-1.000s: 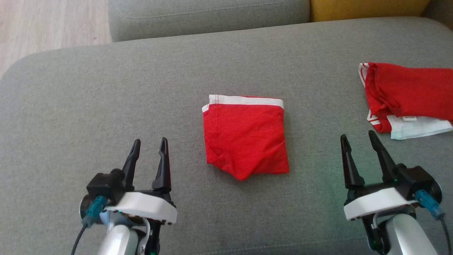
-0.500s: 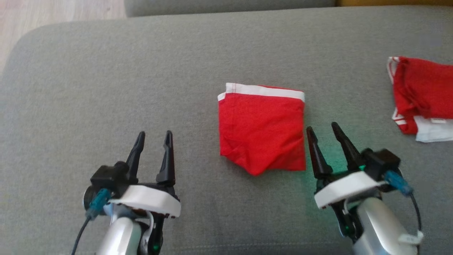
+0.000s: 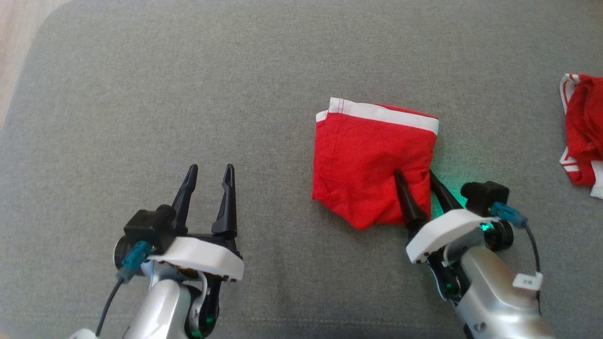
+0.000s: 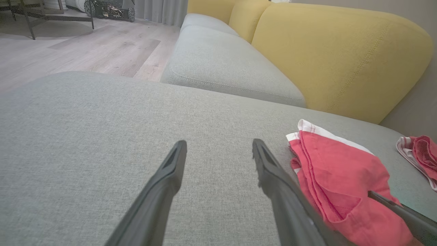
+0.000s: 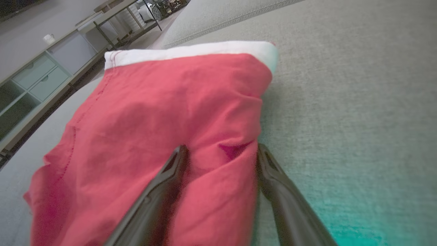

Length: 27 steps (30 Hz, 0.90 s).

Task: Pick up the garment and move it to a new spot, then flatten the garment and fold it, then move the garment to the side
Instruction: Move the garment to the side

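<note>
The garment (image 3: 367, 160), red with a white band along its far edge, lies folded in a rough square in the middle of the grey sofa cushion (image 3: 141, 94). My right gripper (image 3: 414, 173) stands open at its near right corner, one finger on the red cloth and the other by the right edge. In the right wrist view a fold of the garment (image 5: 153, 102) lies between the spread fingers of that gripper (image 5: 221, 147). My left gripper (image 3: 211, 167) is open over bare cushion to the garment's left. In the left wrist view it (image 4: 219, 142) holds nothing and the garment (image 4: 334, 171) lies to its right.
A second red-and-white cloth (image 3: 582, 127) lies crumpled at the cushion's right edge. Beyond the cushion are another grey seat (image 4: 222, 61) and a yellow backrest (image 4: 341, 51). Wooden floor (image 4: 68, 41) lies off the cushion's left side.
The head camera has tilted down and turned. My right gripper has moved left and forward from bare cushion onto the garment's near right corner. The left gripper has stayed put.
</note>
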Tool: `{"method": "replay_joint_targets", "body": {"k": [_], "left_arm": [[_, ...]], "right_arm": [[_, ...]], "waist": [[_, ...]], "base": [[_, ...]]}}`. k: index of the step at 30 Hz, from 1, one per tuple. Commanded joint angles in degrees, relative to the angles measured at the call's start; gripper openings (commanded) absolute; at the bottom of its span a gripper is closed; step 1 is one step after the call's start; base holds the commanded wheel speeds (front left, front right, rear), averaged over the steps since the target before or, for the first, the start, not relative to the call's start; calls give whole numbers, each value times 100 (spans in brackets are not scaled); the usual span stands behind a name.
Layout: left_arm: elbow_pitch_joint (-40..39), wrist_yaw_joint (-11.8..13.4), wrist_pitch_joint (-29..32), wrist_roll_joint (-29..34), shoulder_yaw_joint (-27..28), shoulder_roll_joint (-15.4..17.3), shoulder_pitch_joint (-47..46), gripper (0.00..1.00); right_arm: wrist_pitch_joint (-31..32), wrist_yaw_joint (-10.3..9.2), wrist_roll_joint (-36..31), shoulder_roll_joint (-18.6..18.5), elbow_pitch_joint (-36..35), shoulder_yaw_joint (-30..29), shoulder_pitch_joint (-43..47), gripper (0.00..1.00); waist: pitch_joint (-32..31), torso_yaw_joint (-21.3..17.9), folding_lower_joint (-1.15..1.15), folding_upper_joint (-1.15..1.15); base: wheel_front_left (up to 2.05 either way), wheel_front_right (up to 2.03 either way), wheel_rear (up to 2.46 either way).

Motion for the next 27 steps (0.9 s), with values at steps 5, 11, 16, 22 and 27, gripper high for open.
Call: {"method": "replay_joint_targets", "body": {"k": [5, 11, 16, 22, 27], "left_arm": [[-160, -3, -70, 88, 138, 30, -278, 100], [-172, 26, -70, 76, 151, 30, -277, 100], [-184, 28, -70, 82, 193, 30, -207, 100], [-194, 1, -70, 117, 178, 30, -178, 100], [-174, -45, -70, 209, 211, 30, -198, 100]], "right_arm": [[-38, -4, -149, 31, 400, 661, -471, 0], [-299, -4, -750, -237, 726, 784, -768, 0], [-381, -4, -1666, -720, 609, 827, -934, 0], [-390, -4, -2373, -1483, -29, 1090, -966, 0], [-323, -4, -2267, -2334, -493, 1237, -1251, 0]], "waist": [[7, -60, 0, 0], [-112, -229, 0, 0], [-211, -518, 0, 0], [-199, -906, 0, 0], [-64, -1224, 0, 0]], "base": [[0, 0, 0], [0, 0, 0], [0, 0, 0], [0, 0, 0], [0, 0, 0]]}}
